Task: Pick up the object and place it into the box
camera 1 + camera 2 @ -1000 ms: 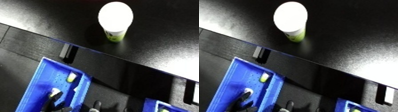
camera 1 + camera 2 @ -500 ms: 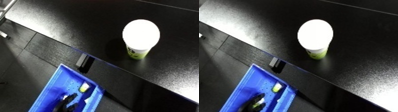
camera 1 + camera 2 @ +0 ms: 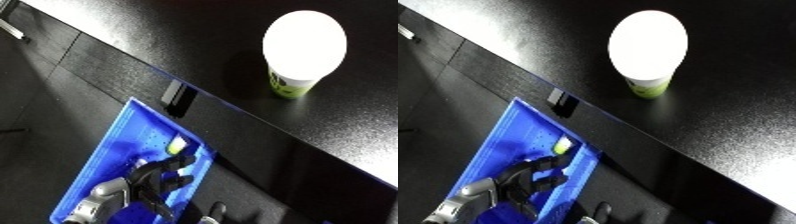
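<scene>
A small yellow-green and white object [image 3: 178,145] lies inside the blue bin [image 3: 115,145], close to its right wall. The bin sits below the edge of the black table [image 3: 204,45]. My left hand [image 3: 153,179] reaches into the bin from the lower left on its silver forearm. Its black fingers are spread and relaxed, with the tips just short of the object and nothing held between them. On the table stands a cup [image 3: 648,50] with a bright white top and a green base. A fingertip of my right hand shows at the bottom edge.
The table's front edge [image 3: 222,107] runs diagonally from upper left to lower right, with a dark bracket [image 3: 178,95] under it above the bin. A dark floor lies to the left. A small dark shape [image 3: 213,217] pokes in at the bottom edge.
The whole picture has shifted up and right, so the camera moved. More of my left hand and forearm now shows in the bin. The small object stays in the bin.
</scene>
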Controlling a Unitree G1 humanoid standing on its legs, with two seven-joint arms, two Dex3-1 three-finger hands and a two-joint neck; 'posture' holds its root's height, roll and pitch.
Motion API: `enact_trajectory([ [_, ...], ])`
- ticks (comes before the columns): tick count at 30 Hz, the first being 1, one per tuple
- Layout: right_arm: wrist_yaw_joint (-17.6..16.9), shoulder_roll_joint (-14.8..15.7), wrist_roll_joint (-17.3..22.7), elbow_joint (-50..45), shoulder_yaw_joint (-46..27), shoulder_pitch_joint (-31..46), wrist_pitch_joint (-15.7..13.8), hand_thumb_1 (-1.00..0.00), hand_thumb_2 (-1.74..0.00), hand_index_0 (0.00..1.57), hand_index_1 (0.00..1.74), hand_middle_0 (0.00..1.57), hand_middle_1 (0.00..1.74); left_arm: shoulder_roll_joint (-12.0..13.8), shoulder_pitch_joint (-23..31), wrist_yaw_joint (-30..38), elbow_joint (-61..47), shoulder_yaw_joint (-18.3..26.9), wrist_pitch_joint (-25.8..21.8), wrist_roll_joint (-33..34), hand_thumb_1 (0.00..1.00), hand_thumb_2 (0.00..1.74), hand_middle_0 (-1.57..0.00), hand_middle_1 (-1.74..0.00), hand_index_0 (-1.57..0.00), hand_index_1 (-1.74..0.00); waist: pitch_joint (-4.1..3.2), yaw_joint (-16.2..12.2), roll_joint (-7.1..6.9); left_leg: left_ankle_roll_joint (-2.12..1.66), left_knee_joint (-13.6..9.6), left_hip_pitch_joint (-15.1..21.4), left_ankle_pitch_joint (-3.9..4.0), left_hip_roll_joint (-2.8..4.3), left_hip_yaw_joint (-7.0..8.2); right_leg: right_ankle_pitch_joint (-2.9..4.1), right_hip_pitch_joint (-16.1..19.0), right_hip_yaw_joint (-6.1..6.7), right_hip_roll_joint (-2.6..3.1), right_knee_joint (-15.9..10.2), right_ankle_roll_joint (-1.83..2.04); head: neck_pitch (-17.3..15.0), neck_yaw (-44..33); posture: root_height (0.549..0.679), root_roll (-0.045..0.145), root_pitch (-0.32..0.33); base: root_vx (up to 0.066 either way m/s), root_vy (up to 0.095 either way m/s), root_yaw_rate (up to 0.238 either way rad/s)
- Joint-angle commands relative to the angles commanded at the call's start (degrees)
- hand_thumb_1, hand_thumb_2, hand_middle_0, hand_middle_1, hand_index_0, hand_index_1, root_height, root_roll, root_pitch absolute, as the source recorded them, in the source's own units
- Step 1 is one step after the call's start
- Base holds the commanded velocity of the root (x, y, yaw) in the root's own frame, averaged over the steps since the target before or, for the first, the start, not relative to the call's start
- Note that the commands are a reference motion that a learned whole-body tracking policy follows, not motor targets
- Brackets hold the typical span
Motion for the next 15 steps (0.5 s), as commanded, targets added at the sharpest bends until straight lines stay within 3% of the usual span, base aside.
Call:
enact_trajectory([
  [4,0.2,-0.5,1.6,-0.3,-0.3,1.3,-0.1,0.00,0.00,0.00,0.00,0.00,0.00,4.2,-1.5,-5.4,-12.2,-1.2,6.7,-5.5,0.00,0.00,0.00,0.00,0.00,0.00,0.00,0.4,0.24,-0.05,0.1,0.1,-0.21,-0.06,-0.41,0.18,0.2,-0.24,-0.26,0.0,0.27,-0.3,2.2,0.618,0.031,0.009,0.008,-0.041,0.105],
  [7,0.1,-0.5,2.7,-0.4,-0.6,2.1,0.0,0.00,0.00,0.00,0.00,0.00,0.00,6.0,-2.3,-7.8,-21.9,-0.7,11.4,-11.9,0.00,0.00,0.00,0.00,0.00,0.00,0.00,0.7,0.26,-0.11,0.0,0.2,-0.31,-0.12,-0.80,0.25,0.5,-0.43,-0.38,0.0,0.30,-0.1,3.7,0.618,0.028,0.007,0.014,-0.052,0.116],
  [10,0.4,-0.2,3.6,0.1,-1.1,2.7,-0.2,0.00,0.00,0.00,0.00,0.00,0.00,5.4,-2.8,-8.8,-29.6,0.9,14.2,-19.3,0.00,0.00,0.00,0.00,0.00,0.00,0.00,1.2,0.17,-0.14,-0.1,0.4,-0.39,-0.24,-1.20,0.30,0.8,-0.62,-0.44,-0.1,0.24,0.3,5.4,0.619,0.026,0.004,0.009,-0.056,0.109],
  [15,1.2,1.1,5.0,1.3,-1.9,3.2,-1.0,0.00,0.00,0.00,0.00,0.00,0.00,1.8,-3.9,-8.1,-37.2,3.9,15.2,-30.2,0.00,0.00,0.00,0.00,0.00,0.00,0.00,1.9,-0.30,-0.21,-0.3,0.8,-0.50,-0.57,-1.84,0.40,1.2,-1.21,-0.50,-0.1,0.15,0.9,7.7,0.619,0.023,0.001,0.003,-0.060,0.095],
])
